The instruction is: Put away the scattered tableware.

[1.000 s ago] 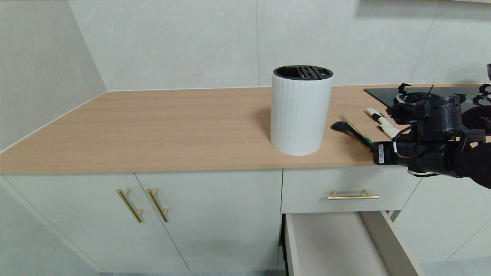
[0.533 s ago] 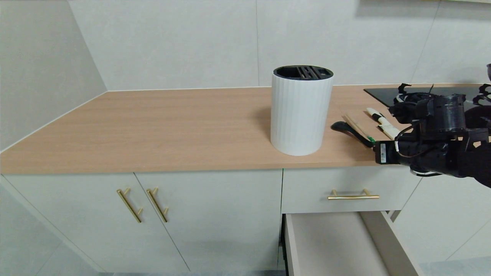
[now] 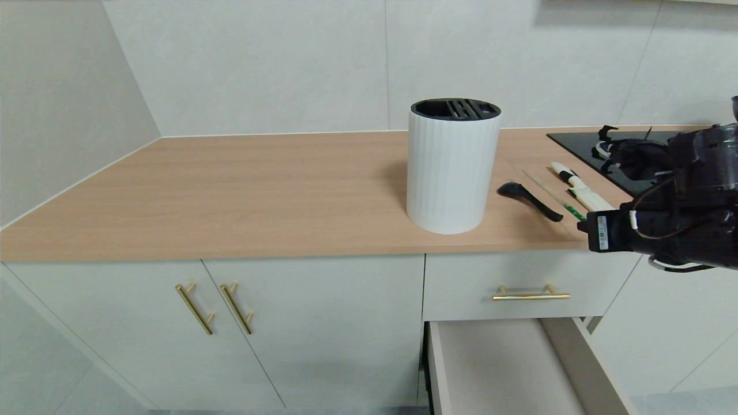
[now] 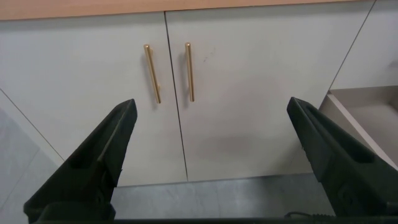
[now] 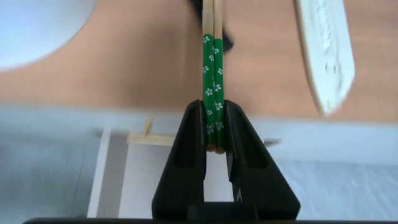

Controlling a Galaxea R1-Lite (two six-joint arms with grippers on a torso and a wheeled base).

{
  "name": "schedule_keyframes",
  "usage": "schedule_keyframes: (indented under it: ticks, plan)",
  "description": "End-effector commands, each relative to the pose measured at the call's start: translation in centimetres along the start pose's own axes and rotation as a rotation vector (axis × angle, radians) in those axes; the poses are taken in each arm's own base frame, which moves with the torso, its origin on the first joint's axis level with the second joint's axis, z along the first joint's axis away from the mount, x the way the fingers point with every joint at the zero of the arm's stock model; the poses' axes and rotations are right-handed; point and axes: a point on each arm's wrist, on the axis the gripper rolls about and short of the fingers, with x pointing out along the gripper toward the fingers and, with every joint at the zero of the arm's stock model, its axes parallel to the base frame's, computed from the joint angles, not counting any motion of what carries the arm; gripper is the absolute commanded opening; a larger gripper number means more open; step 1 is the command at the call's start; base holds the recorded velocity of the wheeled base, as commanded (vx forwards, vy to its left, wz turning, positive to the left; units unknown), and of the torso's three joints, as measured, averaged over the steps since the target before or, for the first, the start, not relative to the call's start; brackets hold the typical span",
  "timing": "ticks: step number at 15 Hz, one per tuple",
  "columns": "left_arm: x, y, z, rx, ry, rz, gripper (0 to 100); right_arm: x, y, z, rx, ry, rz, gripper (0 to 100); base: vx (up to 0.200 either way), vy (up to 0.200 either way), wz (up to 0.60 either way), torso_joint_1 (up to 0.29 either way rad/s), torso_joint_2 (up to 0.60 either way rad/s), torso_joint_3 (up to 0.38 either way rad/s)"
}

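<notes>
Chopsticks (image 5: 211, 56), a pair with green flower-printed ends, clamped side by side between the fingers of the right claw (image 5: 214, 111) at the front edge of the worktop (image 3: 259, 190). Bare wooden shafts angled back across the wood toward the wall. Resting on the surface or lifted just clear of it: not discernible.

To the left of the pair, a black utensil (image 3: 527, 199) lying flat, rounded end nearest the white ribbed cutlery holder (image 3: 452, 173). To the right, a white-handled utensil (image 3: 576, 184) lying flat, near the corner of the black hob (image 3: 576, 144). Both close beside the chopsticks, roughly parallel to them.

Cutlery holder upright on the worktop, black slotted insert at its top, well left of the right claw.

Below the worktop, under the right claw, a closed drawer front with a brass handle (image 3: 530, 295) and, beneath it, an open drawer (image 3: 507, 369) pulled out.

Left claw (image 4: 210, 106) held low before the cabinet doors (image 4: 249, 93), fingers spread wide apart, nothing between them. Two vertical brass door handles (image 4: 169, 73) straight ahead of it.
</notes>
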Motion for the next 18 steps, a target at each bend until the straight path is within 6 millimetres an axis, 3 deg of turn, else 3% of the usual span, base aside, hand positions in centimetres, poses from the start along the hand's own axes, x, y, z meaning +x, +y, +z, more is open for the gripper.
schedule_keyframes:
  ticks: [1, 3, 8, 18]
  plan:
    - [0.0, 0.0, 0.0, 0.000, 0.002, 0.000, 100, -5.1, 0.2, 0.7, -0.012, -0.050, 0.058, 0, 0.000, 0.000, 0.00, 0.000, 0.00, 0.000]
    - [0.0, 0.0, 0.0, 0.000, 0.002, 0.000, 100, -8.4, -0.1, 0.1, -0.043, -0.015, 0.113, 0, 0.000, 0.000, 0.00, 0.000, 0.00, 0.000]
    - [0.0, 0.0, 0.0, 0.000, 0.002, 0.000, 100, -14.4, -0.8, -1.7, -0.105, 0.035, 0.228, 0, 0.000, 0.000, 0.00, 0.000, 0.00, 0.000]
    - [0.0, 0.0, 0.0, 0.000, 0.002, 0.000, 100, -14.8, 0.9, -4.3, -0.232, 0.117, 0.504, 0, 0.000, 0.000, 0.00, 0.000, 0.00, 0.000]
